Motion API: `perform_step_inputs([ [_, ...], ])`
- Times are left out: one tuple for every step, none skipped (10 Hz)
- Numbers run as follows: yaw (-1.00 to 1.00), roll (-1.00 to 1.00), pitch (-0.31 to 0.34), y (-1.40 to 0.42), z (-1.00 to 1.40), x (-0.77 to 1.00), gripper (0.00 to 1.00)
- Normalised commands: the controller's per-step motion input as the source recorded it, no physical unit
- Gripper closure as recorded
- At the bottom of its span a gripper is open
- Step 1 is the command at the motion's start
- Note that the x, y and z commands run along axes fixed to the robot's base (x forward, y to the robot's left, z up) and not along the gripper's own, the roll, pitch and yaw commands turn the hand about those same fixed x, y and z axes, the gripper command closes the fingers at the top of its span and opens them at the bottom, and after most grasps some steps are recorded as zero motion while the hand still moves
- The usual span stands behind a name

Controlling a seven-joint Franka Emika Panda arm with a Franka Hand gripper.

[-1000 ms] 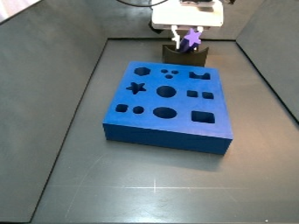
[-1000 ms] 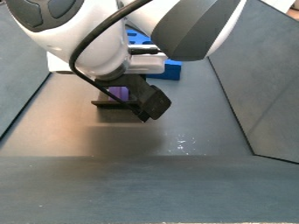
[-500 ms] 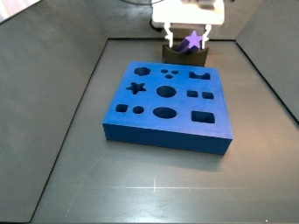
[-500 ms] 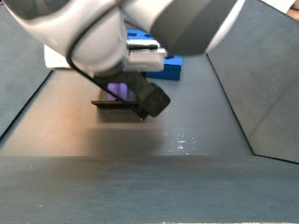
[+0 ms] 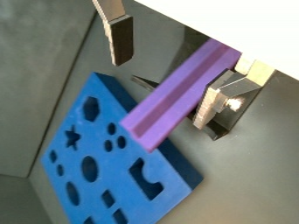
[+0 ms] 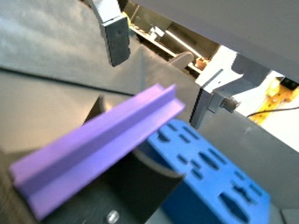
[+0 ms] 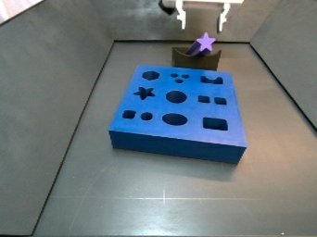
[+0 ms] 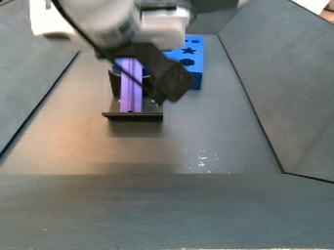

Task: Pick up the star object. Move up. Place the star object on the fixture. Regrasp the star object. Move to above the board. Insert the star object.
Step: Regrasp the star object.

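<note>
The purple star object (image 7: 205, 43) lies across the dark fixture (image 7: 195, 60) behind the blue board (image 7: 180, 106), its star-shaped end facing that side view. My gripper (image 7: 205, 18) hangs open straight above it, and its fingers are clear of the peg. Both wrist views look down the long ridged star object (image 5: 176, 96) (image 6: 93, 153), with the gripper (image 5: 166, 72) (image 6: 162, 70) spread wide on either side of it and nothing held. The fixture (image 6: 128, 188) shows under the peg, next to the board (image 5: 105, 166) (image 6: 211, 171). In a side view the star object (image 8: 131, 83) rests on the fixture (image 8: 133, 116).
The board (image 8: 187, 54) has several cut-out holes, among them a star-shaped one (image 7: 145, 93). Dark sloping walls (image 7: 69, 111) close in the floor on both sides. A wrist camera housing (image 8: 164, 84) hangs beside the peg.
My gripper has opened, let go of the star object and risen straight up. The peg stays on the fixture.
</note>
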Motion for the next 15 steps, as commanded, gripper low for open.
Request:
perform_step_inputs([
  [-0.04,0.05,0.054,0.00,0.57,-0.03,0.00],
  [-0.04,0.05,0.048,0.01,0.32,-0.03,0.00],
  [0.03,1.00,0.049,-1.00,0.97,-0.01,0.00],
  [0.03,1.00,0.046,-1.00,0.87,-0.01,0.00],
  [0.03,1.00,0.041,-1.00,0.85,-0.02,0.00],
  [0.03,1.00,0.029,-1.00,0.76,-0.08,0.00],
  [0.03,1.00,0.026,-0.92,0.64,-0.08,0.00],
  [0.03,1.00,0.022,-0.67,0.32,-0.06,0.00],
  [0.03,1.00,0.019,-0.48,0.12,-0.04,0.00],
  [0.03,1.00,0.018,-0.21,0.06,-0.02,0.00],
  [0.03,1.00,0.017,-0.08,0.06,-0.02,0.00],
  [0.03,1.00,0.013,-0.03,0.03,-0.02,0.00],
  [0.03,1.00,0.011,-0.04,0.02,-0.02,0.00],
  [0.03,1.00,0.007,-0.03,0.01,-0.01,0.00],
  [0.03,1.00,0.004,-0.03,0.01,0.00,0.00],
])
